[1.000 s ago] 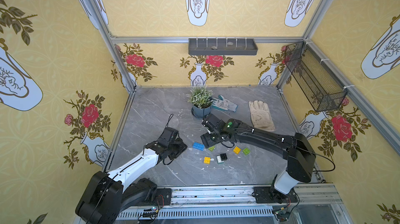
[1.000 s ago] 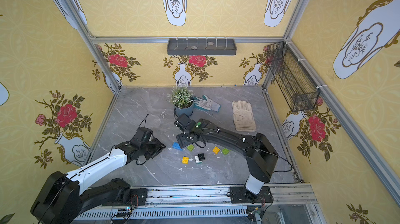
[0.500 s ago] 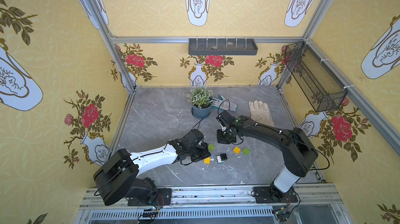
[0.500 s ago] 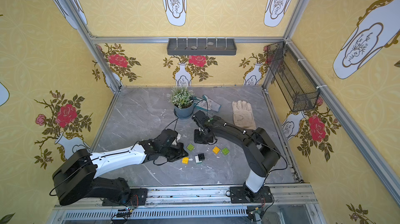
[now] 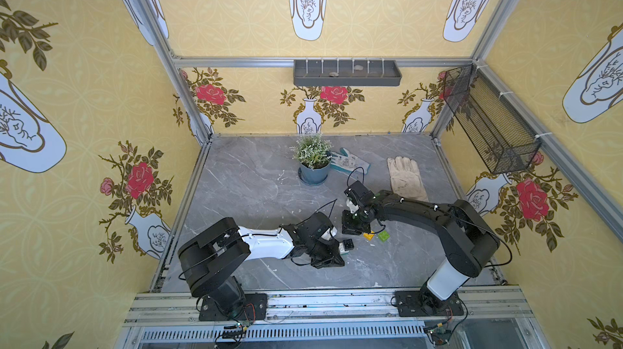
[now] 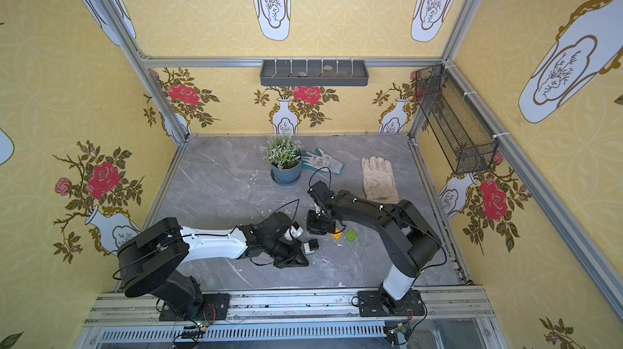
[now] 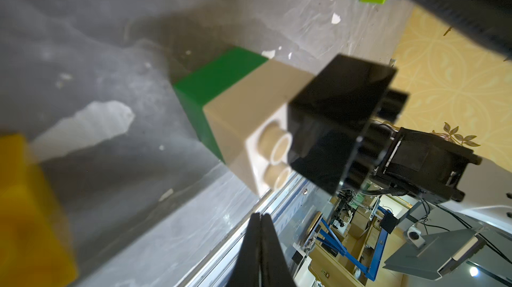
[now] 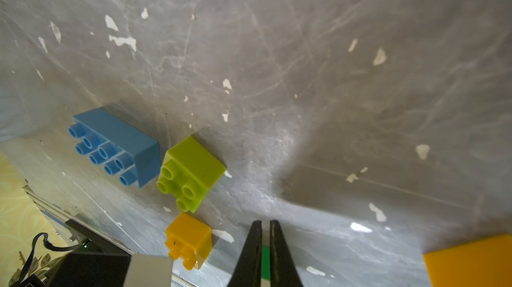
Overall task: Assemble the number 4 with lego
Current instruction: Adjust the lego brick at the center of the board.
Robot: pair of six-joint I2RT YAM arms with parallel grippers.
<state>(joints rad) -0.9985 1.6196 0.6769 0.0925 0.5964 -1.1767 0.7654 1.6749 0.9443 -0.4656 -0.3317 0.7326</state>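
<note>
The lego lies loose on the grey table [image 5: 253,189]. A dark green, white and black stack [image 5: 346,247] [image 7: 249,111] stands upright just ahead of my left gripper [image 5: 333,259] [image 7: 260,217], which is shut and empty. A yellow brick [image 5: 369,236] and a lime brick [image 5: 383,236] sit by my right gripper [image 5: 355,227]. The right wrist view shows a long blue brick [image 8: 119,144], a lime brick [image 8: 191,172] and a yellow brick [image 8: 189,240] beside the right gripper [image 8: 265,223], shut with nothing gripped. The number 4 is out of view.
A potted plant [image 5: 313,162], a patterned glove [image 5: 349,161] and a beige glove [image 5: 404,175] lie at the back of the table. A grey shelf [image 5: 347,73] hangs on the back wall and a wire basket [image 5: 488,125] on the right wall.
My left arm swung from the left side in to the bricks and its gripper closed. My right gripper moved right from the blue brick toward the yellow and lime bricks, and closed.
</note>
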